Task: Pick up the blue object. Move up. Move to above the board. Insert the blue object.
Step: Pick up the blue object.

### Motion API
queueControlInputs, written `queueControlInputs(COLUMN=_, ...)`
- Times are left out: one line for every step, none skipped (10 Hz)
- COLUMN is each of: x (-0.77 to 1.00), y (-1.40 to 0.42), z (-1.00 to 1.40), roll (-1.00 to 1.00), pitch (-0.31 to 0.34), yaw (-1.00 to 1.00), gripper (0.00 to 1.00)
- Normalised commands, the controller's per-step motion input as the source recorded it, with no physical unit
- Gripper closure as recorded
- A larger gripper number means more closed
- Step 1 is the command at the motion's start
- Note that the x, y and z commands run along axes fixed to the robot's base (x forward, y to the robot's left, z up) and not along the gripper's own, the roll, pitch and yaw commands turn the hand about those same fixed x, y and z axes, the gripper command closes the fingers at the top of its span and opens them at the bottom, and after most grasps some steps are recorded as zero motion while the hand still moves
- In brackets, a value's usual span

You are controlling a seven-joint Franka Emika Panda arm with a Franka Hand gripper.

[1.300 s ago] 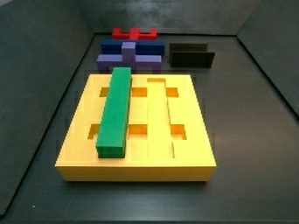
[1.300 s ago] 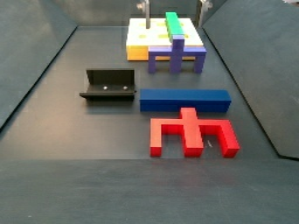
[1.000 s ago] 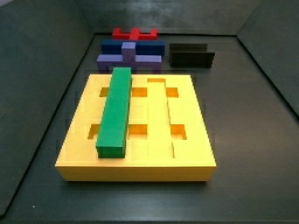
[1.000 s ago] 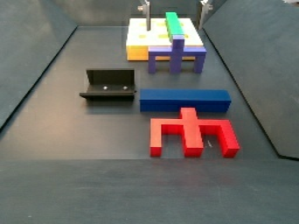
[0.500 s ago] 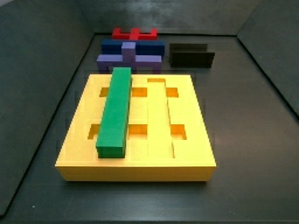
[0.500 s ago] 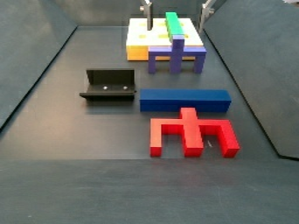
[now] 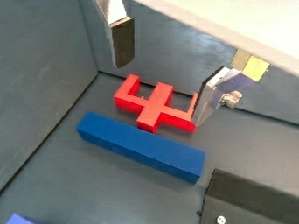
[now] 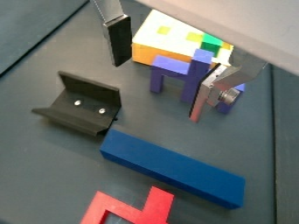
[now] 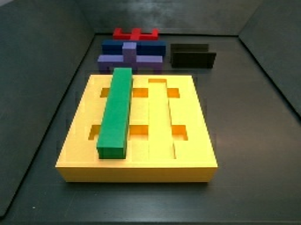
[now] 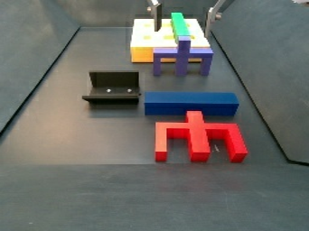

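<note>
The blue object lies flat on the dark floor, a long dark-blue bar; it also shows in both wrist views. The board is a big yellow block with a green bar resting in one groove. My gripper hangs high over the blue object, away from the board. It is open, with nothing between its silver fingers in either wrist view.
A red branched piece lies just beyond the blue bar. A lavender-purple block stands between the blue bar and the board. The fixture sits beside the blue bar. Dark walls enclose the floor.
In a side view the fingertips reach slightly further down from the top edge than before. No piece has moved.
</note>
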Motion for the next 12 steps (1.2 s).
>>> queueControlInputs(x=0.00, y=0.00, z=-0.10, roll=-0.01, pitch=0.000, yaw=-0.63, gripper=0.00)
queueControlInputs(x=0.00, y=0.03, z=-0.14, roll=0.00, pitch=0.000, yaw=-0.62, gripper=0.00)
queueControlInputs(x=0.00, y=0.04, z=-0.15, roll=0.00, pitch=0.000, yaw=-0.64, gripper=0.00)
queueControlInputs(x=0.00, y=0.04, z=-0.16, roll=0.00, pitch=0.000, yaw=-0.65, gripper=0.00)
queueControlInputs(x=0.00, y=0.04, z=-0.18, roll=0.00, pitch=0.000, yaw=-0.67, gripper=0.00)
queueControlInputs(x=0.00, y=0.05, z=-0.19, roll=0.00, pitch=0.000, yaw=-0.67, gripper=0.00)
queueControlInputs(x=0.00, y=0.05, z=-0.21, roll=0.00, pitch=0.000, yaw=-0.67, gripper=0.00)
queueControlInputs(x=0.00, y=0.05, z=-0.21, roll=0.00, pitch=0.000, yaw=-0.67, gripper=0.00)
queueControlInputs(x=0.00, y=0.06, z=-0.21, roll=0.00, pitch=0.000, yaw=-0.66, gripper=0.00)
queueControlInputs(x=0.00, y=0.06, z=-0.24, roll=0.00, pitch=-0.009, yaw=-0.65, gripper=0.00)
queueControlInputs(x=0.00, y=0.04, z=-0.33, roll=-0.02, pitch=-0.037, yaw=-0.59, gripper=0.00)
queueControlInputs(x=0.00, y=0.02, z=-0.36, roll=0.00, pitch=-0.033, yaw=-0.55, gripper=0.00)
